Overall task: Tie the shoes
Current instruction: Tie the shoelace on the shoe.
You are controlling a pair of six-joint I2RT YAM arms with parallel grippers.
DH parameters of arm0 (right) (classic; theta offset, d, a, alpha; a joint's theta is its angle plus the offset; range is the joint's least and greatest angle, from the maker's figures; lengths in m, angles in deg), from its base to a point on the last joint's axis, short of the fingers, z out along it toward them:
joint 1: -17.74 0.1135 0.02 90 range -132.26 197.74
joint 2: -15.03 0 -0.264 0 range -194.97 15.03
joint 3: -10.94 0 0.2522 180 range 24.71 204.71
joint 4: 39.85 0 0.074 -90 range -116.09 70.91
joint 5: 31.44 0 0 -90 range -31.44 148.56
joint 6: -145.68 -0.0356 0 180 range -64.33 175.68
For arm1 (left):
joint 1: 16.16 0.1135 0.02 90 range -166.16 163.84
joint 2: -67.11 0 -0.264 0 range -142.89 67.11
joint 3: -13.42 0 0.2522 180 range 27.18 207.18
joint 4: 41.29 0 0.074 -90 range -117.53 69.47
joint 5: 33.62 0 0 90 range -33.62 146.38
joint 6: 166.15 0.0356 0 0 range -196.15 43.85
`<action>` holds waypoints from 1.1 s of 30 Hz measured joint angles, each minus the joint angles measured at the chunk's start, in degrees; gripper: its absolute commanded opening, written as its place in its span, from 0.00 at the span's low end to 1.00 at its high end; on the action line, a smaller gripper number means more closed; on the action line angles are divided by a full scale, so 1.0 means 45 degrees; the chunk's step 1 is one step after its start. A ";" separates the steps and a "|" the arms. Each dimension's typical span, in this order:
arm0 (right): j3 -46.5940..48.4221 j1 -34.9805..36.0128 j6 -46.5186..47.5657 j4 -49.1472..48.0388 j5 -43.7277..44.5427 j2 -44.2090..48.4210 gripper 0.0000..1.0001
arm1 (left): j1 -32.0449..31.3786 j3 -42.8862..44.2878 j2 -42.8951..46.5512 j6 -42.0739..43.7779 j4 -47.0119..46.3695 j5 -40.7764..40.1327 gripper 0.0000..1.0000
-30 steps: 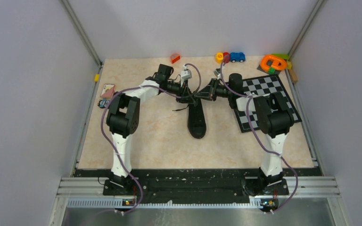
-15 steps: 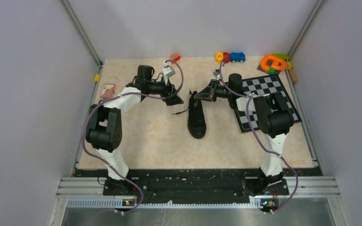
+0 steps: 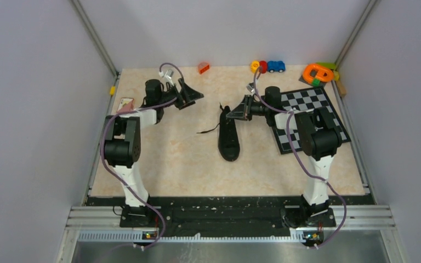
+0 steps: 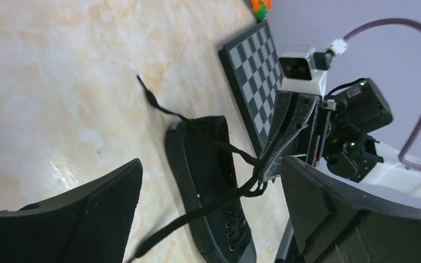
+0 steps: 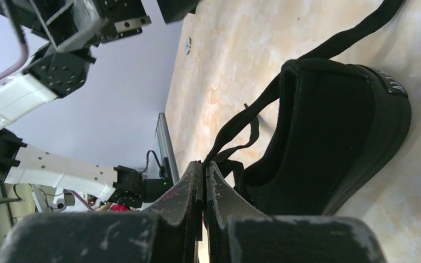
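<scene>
The black sneaker (image 3: 229,143) lies near the middle of the desk (image 3: 170,164), toe toward 6 o'clock. It looks light, with a soft canvas upper, so a hard tug on a lace would probably drag or tip it. The thin laces (image 4: 197,129) are limp and flat and likely to slide through a loose pinch. The best hold is probably on a free strand just above the eyelets, not on the shoe body.

The right end effector (image 5: 203,167) hovers over the shoe's collar at the 12 o'clock end. Its jaws are pressed together on a lace strand, which runs up taut from the shoe. The left end effector (image 3: 196,96) hangs at about 10 o'clock from the shoe, well apart from it, jaws spread wide and holding nothing.

One loose strand trails on the desk toward 9 o'clock. Black laces on black fabric hide whether any crossing or knot exists. The left wrist view cuts off part of the toe.
</scene>
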 measured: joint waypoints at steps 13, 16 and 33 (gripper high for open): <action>0.0005 0.0005 0.0559 0.0636 0.0053 0.0010 0.00 | -0.2361 -0.0646 0.4687 0.1234 0.5649 -0.5377 0.60; 0.0005 0.0005 0.0588 0.0656 0.0078 0.0049 0.00 | -0.2594 0.2093 0.2327 0.1258 0.8204 -0.6829 0.48; 0.0005 0.0058 0.0879 0.0908 0.0097 0.0131 0.00 | -0.3847 0.4959 -0.0423 -0.2550 1.1827 -0.4940 0.38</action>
